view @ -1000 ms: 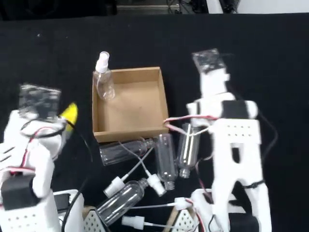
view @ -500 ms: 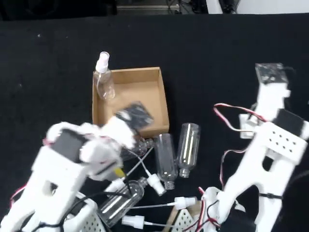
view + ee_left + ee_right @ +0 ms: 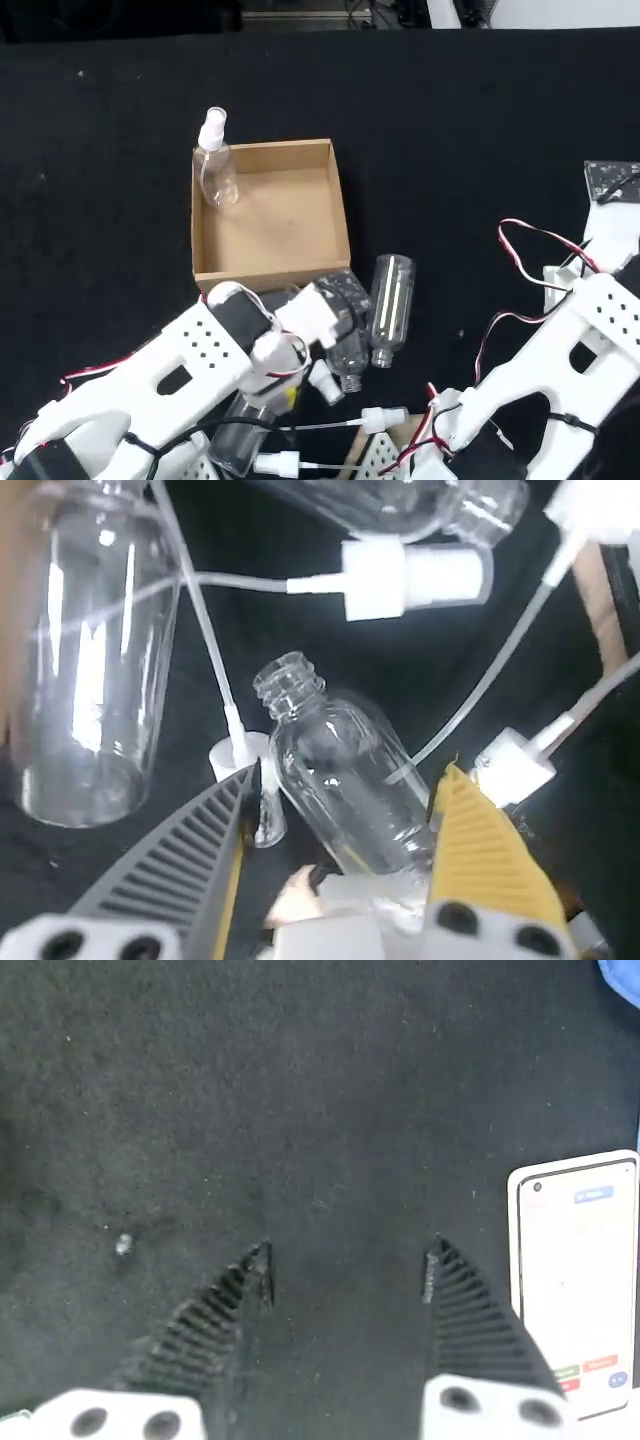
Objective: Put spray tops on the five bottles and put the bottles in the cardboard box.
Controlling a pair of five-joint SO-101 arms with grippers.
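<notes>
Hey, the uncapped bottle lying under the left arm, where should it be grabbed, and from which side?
Grip the bottle across its round body, just below the shoulder, coming from above. It lies on its side with the neck free, and the open left pincer straddles the body. A spray tube lies beside one finger, so close carefully.

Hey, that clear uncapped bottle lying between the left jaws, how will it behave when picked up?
The bottle looks empty, so it is probably light for its size. Round and lying on its side, it may roll if nudged. Its glossy surface could slip in the jaws.
</notes>
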